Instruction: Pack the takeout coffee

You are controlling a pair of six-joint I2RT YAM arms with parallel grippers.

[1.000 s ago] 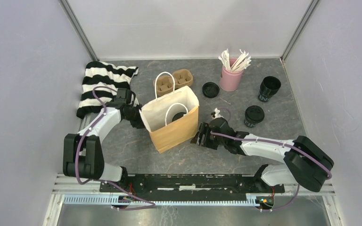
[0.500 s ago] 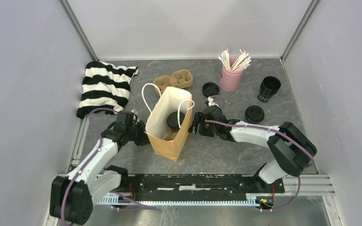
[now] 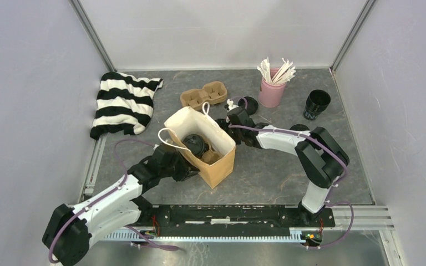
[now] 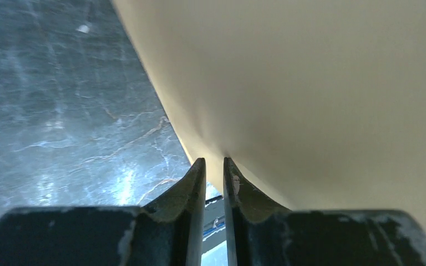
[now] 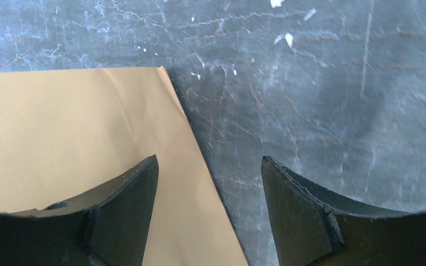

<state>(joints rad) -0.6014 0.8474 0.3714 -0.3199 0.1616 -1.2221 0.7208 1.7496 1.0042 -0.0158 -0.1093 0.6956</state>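
Note:
A brown paper bag (image 3: 222, 166) stands open at mid-table with one lidded black takeout coffee cup (image 3: 194, 145) inside. A second lidded cup (image 3: 298, 128) shows only partly behind my right arm. My left gripper (image 3: 184, 169) is at the bag's near-left side. In the left wrist view its jaws (image 4: 213, 159) stand almost together, with nothing in the thin slit, tips against the bag wall (image 4: 310, 83). My right gripper (image 3: 226, 123) is at the bag's far-right corner. It is open (image 5: 209, 158), one finger over the bag (image 5: 61, 138) and one over the floor.
A lidless black cup (image 3: 317, 103) stands at the right, and a loose black lid (image 3: 249, 103) lies by my right wrist. The pink cup of white sticks (image 3: 272, 91) and the brown carrier tray (image 3: 204, 95) are behind the bag. A striped cloth (image 3: 123, 102) lies far left.
The bag has turned and slid slightly toward the near side. My left gripper swung round from its far-left side to its near-left side. My right gripper moved from the near right to the far-right corner.

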